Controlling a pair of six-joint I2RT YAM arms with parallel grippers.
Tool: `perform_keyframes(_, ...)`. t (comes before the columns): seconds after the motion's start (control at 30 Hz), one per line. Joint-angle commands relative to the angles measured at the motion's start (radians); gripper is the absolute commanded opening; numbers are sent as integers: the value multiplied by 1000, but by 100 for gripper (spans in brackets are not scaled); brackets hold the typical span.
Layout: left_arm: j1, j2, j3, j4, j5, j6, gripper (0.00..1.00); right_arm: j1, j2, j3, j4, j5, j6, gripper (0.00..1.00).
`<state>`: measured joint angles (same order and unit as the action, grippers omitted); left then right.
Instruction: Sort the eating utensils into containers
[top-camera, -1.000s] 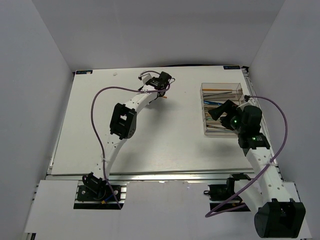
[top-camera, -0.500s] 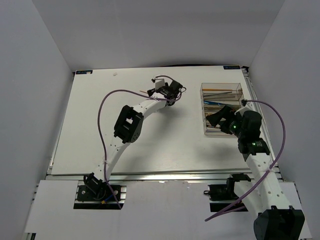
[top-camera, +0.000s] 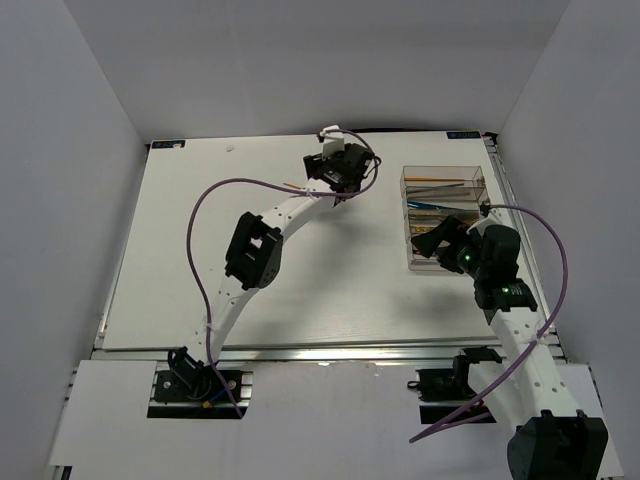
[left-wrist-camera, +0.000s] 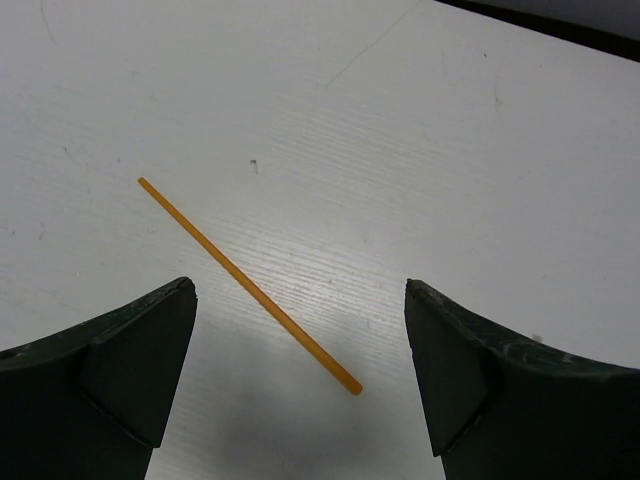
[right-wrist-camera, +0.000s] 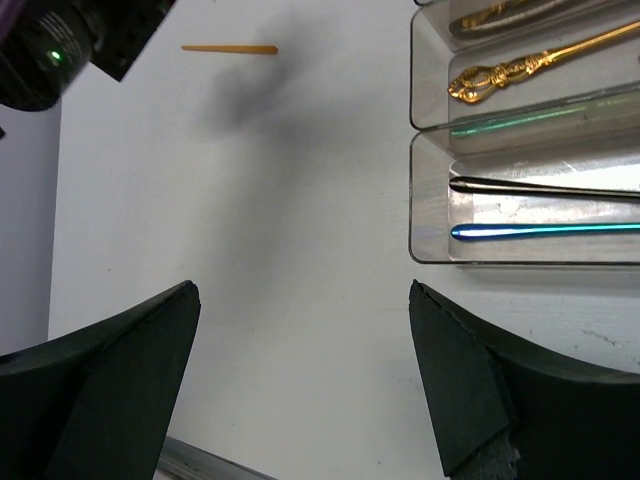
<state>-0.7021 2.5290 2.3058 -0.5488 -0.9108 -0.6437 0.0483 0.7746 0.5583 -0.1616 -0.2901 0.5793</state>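
Note:
An orange chopstick (left-wrist-camera: 250, 286) lies loose on the white table and also shows in the right wrist view (right-wrist-camera: 230, 48). My left gripper (left-wrist-camera: 298, 286) hovers over it, open and empty, near the far middle of the table (top-camera: 340, 180). The clear tray (top-camera: 404, 205) stands at the far right; its left end (right-wrist-camera: 412, 200) holds a gold utensil, a black one (right-wrist-camera: 540, 187) and a blue one (right-wrist-camera: 540, 230). My right gripper (right-wrist-camera: 302, 288) is open and empty over the near left part of the tray.
The table's dark far edge (left-wrist-camera: 560, 22) runs close behind the chopstick. The left arm's purple cable (top-camera: 200, 215) loops over the left half of the table. White walls enclose the table on three sides.
My left gripper has swung to the right along the far side. My right gripper has moved a little nearer.

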Motion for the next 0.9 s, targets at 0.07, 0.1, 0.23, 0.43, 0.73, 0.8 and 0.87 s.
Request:
perform_keyframes(0.07,29,8,66,-11,16,-10,94,1,-5,-49,37,2,14,89)
perform_keyframes(0.1,32,22,66,-5,36,-2,94,1,-9,-54,39,-4,17,89)
perform_keyframes(0.23,39,63,78,-3,69,19,93,1,-38,-66,33,8,16,89)
perform_keyframes(0.43,39,119,87,-20,88,58,93,1,-69,-66,19,20,7,89)
perform_keyframes(0.73,39,82,-19,-83,93,23,91,1,-77,-63,11,22,4,89)
perform_keyframes(0.8,39,70,-51,-115,99,0,87,1,-83,-64,11,20,4,89)
perform_keyframes(0.87,36,56,-87,-146,101,-22,85,1,-90,-63,10,17,10,89)
